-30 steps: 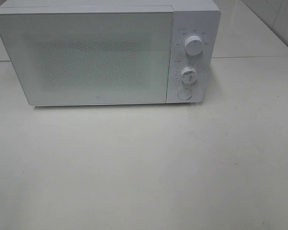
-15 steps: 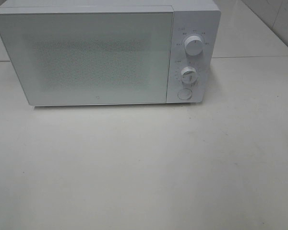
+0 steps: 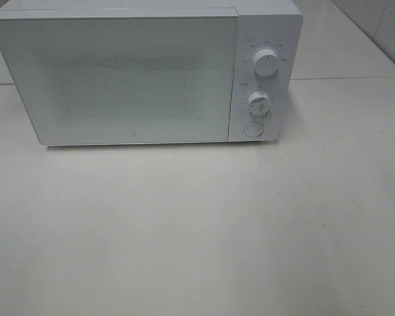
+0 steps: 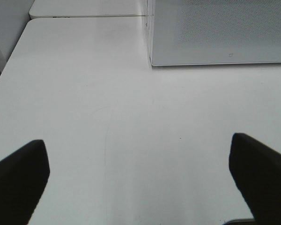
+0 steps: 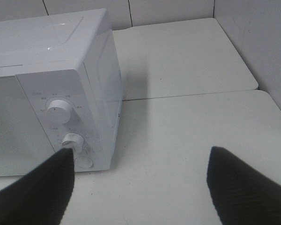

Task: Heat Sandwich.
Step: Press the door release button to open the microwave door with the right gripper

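Microwave [image 3: 145, 72] sits at the far side of the table [image 3: 197, 230], door [image 3: 118, 79] shut. Wide bare table surface in front of it, and a strip to its right up to the table edge. A seam separates this table from a second table [image 3: 342, 46] behind. The wall [image 5: 267, 42] closes off the far right. The left wrist view shows the table's left edge [image 4: 4, 70] dropping off.

Left end effector [image 4: 138, 143]: spread wide, nothing between the fingers [image 4: 18, 183], over bare table in front of the microwave's lower left corner. Right end effector [image 5: 141, 153]: also spread, holding nothing, facing the control panel side. One finger [image 5: 42, 187] overlaps the panel just under the lower knob [image 5: 71, 139]; cannot tell contact. Upper knob [image 5: 57, 105] and round button [image 5: 84, 162] are clear of it.

Sandwich: not seen in any view. The door panel is dotted and milky, so the interior is unreadable. Both end effectors are outside the exterior view. Panel lettering is too small to read.
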### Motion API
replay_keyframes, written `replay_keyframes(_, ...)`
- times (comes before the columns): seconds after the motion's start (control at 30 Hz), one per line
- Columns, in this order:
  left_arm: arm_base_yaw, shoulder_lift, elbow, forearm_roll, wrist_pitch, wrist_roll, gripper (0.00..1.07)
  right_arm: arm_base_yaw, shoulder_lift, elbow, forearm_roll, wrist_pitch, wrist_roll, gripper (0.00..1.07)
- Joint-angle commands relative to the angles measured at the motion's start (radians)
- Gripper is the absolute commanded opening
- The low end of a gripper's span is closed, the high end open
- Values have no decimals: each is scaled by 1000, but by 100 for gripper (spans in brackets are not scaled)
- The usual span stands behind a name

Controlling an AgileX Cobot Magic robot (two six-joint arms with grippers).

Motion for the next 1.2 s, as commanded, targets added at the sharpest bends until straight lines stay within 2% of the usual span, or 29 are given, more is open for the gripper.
replay_keyframes(0.03, -6, -21, 4, 0, -4, -4, 100, -7, 61, -6, -1, -77, 13, 76)
replay_keyframes(0.2, -6, -21, 4, 0, -4, -4, 100, -7, 162, -3, -8, -179, 12, 76)
replay_keyframes(0.3, -6, -21, 4, 0, -4, -4, 100, -7, 236, 36, -8, -342, 12, 76)
replay_keyframes(0.8, -6, -21, 4, 0, -4, -4, 100, -5, 500, 150, -8, -778, 23, 76)
replay_keyframes(0.97, -6, -21, 4, 0, -4, -4, 100, -4, 589, 173, -75, -881, 29, 76)
replay_keyframes(1.13, -6, -21, 4, 0, -4, -4, 100, 77, 673, 173, -83, -924, 27, 76)
replay_keyframes(1.2, -6, -21, 4, 0, -4, -4, 100, 138, 734, 173, -35, -974, 13, 76)
